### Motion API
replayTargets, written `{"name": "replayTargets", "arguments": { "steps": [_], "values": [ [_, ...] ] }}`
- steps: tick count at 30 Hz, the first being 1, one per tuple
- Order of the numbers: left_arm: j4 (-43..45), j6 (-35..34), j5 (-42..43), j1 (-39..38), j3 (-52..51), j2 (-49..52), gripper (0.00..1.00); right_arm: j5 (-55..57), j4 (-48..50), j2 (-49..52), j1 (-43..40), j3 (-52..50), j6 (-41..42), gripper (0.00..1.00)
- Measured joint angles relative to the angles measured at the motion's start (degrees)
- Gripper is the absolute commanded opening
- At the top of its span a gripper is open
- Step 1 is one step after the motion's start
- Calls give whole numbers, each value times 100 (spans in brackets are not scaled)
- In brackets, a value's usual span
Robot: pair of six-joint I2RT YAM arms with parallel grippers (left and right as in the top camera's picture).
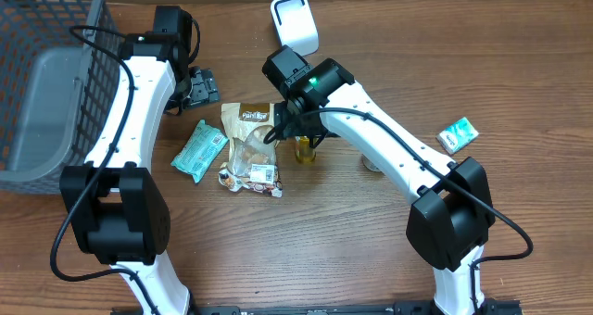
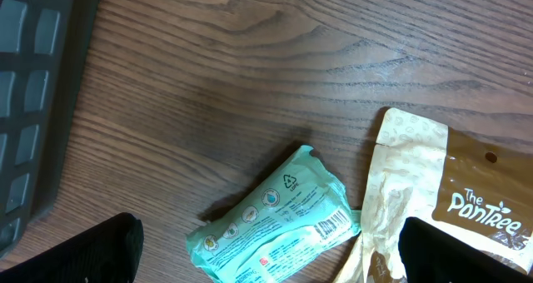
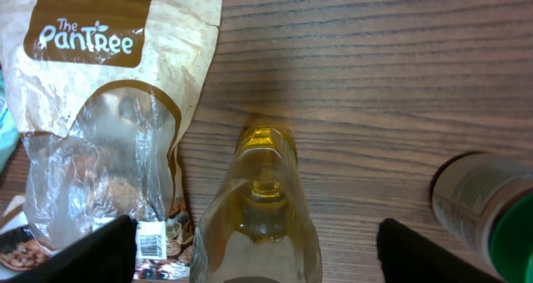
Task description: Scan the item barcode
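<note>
**Yellow bottle sits between spread fingers, beside the pouch**

The yellow bottle (image 3: pixel 265 191) is on the table (image 1: pixel 371 250) just off the right edge of the Pantree pouch (image 1: pixel 250 130), close to it but apart. The right gripper (image 3: pixel 266 250) hangs directly over the bottle. Its two dark fingers (image 3: pixel 92 250) are spread wide on either side, with a gap showing between each finger and the bottle, so it pinches nothing. The overhead view hides most of the bottle under the wrist, but it stands upright.

The left gripper (image 2: pixel 275 250) hovers to the left of the pouch with its fingers fully spread and nothing between them. Under it lies a teal packet (image 2: pixel 271 225), just left of the pouch, barcode side up.

The white scanner (image 1: pixel 294 20) stands beyond the pouch's top edge, well apart from it. A can with a green lid (image 3: pixel 483 208) is to the right of the pouch, past the bottle. A wire basket (image 1: pixel 46 74) sits far to the pouch's left.
</note>
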Motion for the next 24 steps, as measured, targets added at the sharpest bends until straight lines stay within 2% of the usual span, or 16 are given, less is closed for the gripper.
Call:
{"name": "replayTargets", "arguments": {
  "steps": [5,24],
  "values": [
    [0,0,0,0,0,0,100,0,-190,0,-2,26,13,100],
    [0,0,0,0,0,0,100,348,-295,-275,-90,562,-7,100]
  ]
}}
